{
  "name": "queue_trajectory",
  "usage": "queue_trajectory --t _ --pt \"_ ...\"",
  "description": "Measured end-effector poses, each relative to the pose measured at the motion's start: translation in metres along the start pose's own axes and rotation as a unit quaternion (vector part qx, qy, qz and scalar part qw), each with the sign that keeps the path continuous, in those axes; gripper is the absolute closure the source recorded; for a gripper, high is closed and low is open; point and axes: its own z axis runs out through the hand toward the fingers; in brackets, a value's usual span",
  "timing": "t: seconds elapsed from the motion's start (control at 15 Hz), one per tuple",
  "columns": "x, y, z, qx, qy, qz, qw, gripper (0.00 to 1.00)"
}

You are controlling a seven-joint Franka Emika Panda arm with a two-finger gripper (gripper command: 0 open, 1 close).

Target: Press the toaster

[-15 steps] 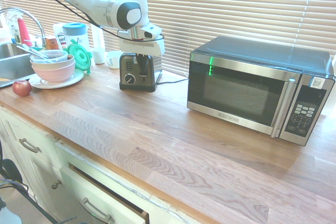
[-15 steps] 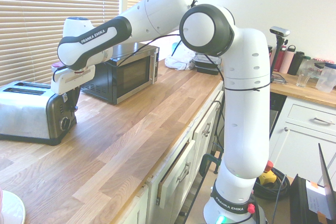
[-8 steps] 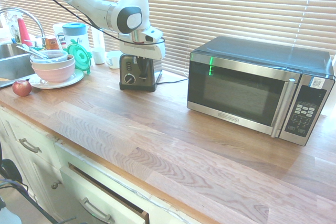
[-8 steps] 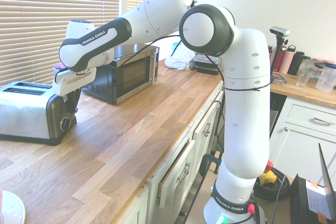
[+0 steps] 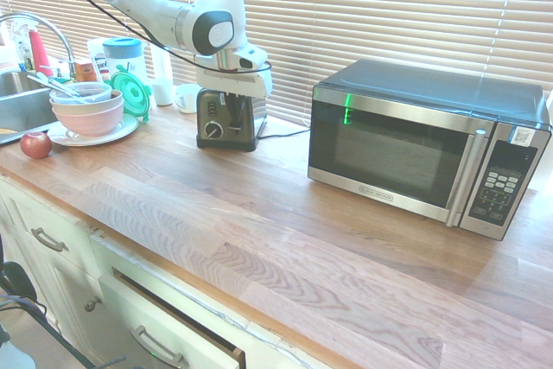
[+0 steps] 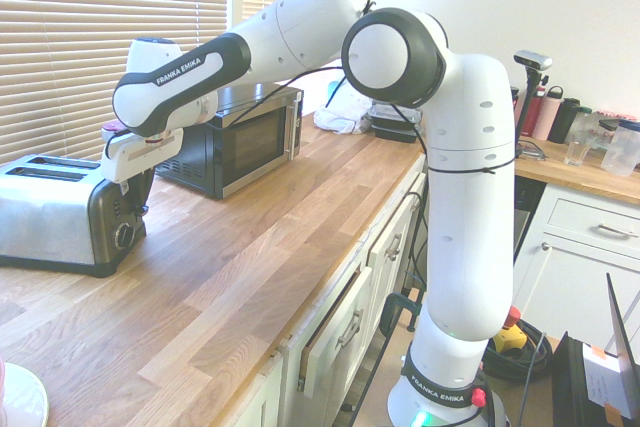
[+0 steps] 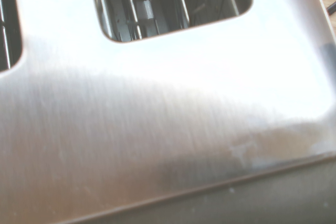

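Note:
The toaster [image 5: 216, 118] stands at the back of the wooden counter, its end face with the round dial turned toward the first exterior camera. In the second exterior view the toaster [image 6: 60, 212] shows its long silver side and two top slots. My gripper [image 5: 232, 111] hangs straight down over that end face, with its dark fingers [image 6: 139, 194] together against the lever slot to the right of the dial. It is shut and holds nothing. Whether the fingers touch the lever is not clear. The wrist view is filled by the toaster's brushed metal top [image 7: 157, 129] and parts of two slots.
A large steel-and-black microwave [image 5: 423, 144] stands to the right of the toaster. To the left are a plate with stacked bowls [image 5: 86, 110], a red apple [image 5: 35, 144], a green lid [image 5: 131, 92] and the sink [image 5: 17, 101]. A drawer [image 5: 173, 317] below the counter edge is ajar.
The wrist shifted slightly at the toaster's end in the first half second, then held still. The gripper stays shut.

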Motion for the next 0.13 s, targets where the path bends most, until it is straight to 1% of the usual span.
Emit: queue_trajectory --t 0.13 --pt "-0.0011 -0.0012 -0.0005 -0.003 0.001 0.003 1.0 1.0"
